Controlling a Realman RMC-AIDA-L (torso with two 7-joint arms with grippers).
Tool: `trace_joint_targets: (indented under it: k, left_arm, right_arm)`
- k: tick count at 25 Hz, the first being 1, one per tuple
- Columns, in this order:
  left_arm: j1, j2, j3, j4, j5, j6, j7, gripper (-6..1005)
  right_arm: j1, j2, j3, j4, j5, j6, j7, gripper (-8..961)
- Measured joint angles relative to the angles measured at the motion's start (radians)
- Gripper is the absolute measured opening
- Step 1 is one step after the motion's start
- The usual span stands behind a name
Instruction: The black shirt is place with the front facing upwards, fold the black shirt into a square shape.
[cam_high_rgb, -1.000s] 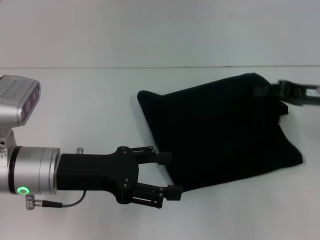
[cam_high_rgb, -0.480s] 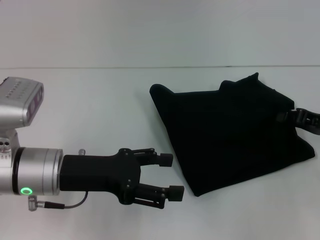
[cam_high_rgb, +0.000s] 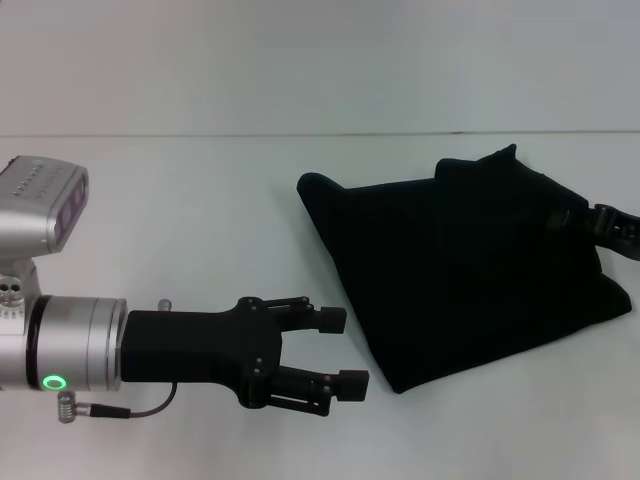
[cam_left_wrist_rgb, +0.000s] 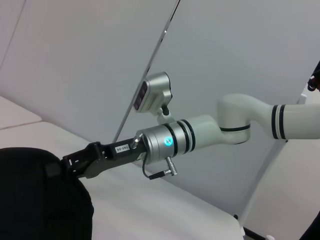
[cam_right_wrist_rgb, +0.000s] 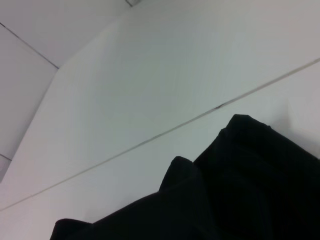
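Room: we saw a plain pale wall (cam_high_rgb: 320, 60) behind the work, meeting the table (cam_high_rgb: 180, 220) along one thin seam; nothing else stood out.
Surface: the table was white, smooth and bare around the cloth, so we judged it would let fabric slide rather than catch.
Shirt: the black shirt (cam_high_rgb: 460, 270) lay on the table as a bunched, roughly folded heap, in front of the left gripper's fingertips and apart from them. No lettering or neck label showed. Its far edge rose into small peaks, and its outline was skewed, not square.
Left gripper: the left gripper (cam_high_rgb: 335, 350) hovered well above the table, its two fingers spread apart with nothing between them.
Right gripper: the right gripper (cam_high_rgb: 610, 228) sat at the shirt's far side, against the cloth; it pinched the fabric.
Step in hand: we judged the fold half done, the edges still needing to be squared.
Doing it well: we would take only the top layer at a corner, lift little, draw it across slowly, and lay the edge parallel to the one beneath before letting go.
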Motion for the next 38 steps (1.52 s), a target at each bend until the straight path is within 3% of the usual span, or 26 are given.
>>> trace_joint_targets:
  k: [5, 10, 13, 18, 23, 28, 33, 38]
  left_arm:
    - [0.0, 0.001, -0.003, -0.002, -0.004, -0.008, -0.027, 948]
    - [-0.007, 0.002, -0.005, -0.004, -0.01, -0.043, -0.134, 948]
    - [-0.018, 0.001, -0.007, -0.022, -0.012, -0.074, -0.188, 948]
    - [-0.053, 0.01, -0.025, -0.085, -0.021, -0.168, -0.321, 948]
    - [-0.094, 0.015, -0.021, -0.102, -0.015, -0.276, -0.492, 948]
    - [-0.162, 0.031, -0.011, -0.191, -0.01, -0.452, -0.615, 948]
    - [-0.206, 0.021, 0.028, -0.248, 0.0, -0.626, -0.707, 947]
    - [-0.236, 0.013, 0.073, -0.28, 0.001, -0.734, -0.763, 947]
  right_arm:
    - [-0.009, 0.004, 0.015, -0.037, 0.003, -0.007, -0.007, 197]
    - [-0.016, 0.006, 0.068, -0.043, 0.023, -0.038, -0.065, 434]
    - [-0.021, 0.003, 0.082, -0.043, 0.028, -0.043, -0.097, 683]
    - [-0.041, 0.005, 0.107, -0.05, 0.029, -0.059, -0.16, 902]
    - [-0.068, 0.004, 0.143, -0.052, 0.03, -0.21, -0.353, 902]
    - [-0.115, 0.015, 0.158, -0.053, 0.031, -0.347, -0.594, 902]
    - [-0.156, 0.035, 0.179, -0.053, 0.03, -0.389, -0.718, 903]
    - [-0.171, 0.031, 0.181, -0.054, 0.026, -0.403, -0.726, 903]
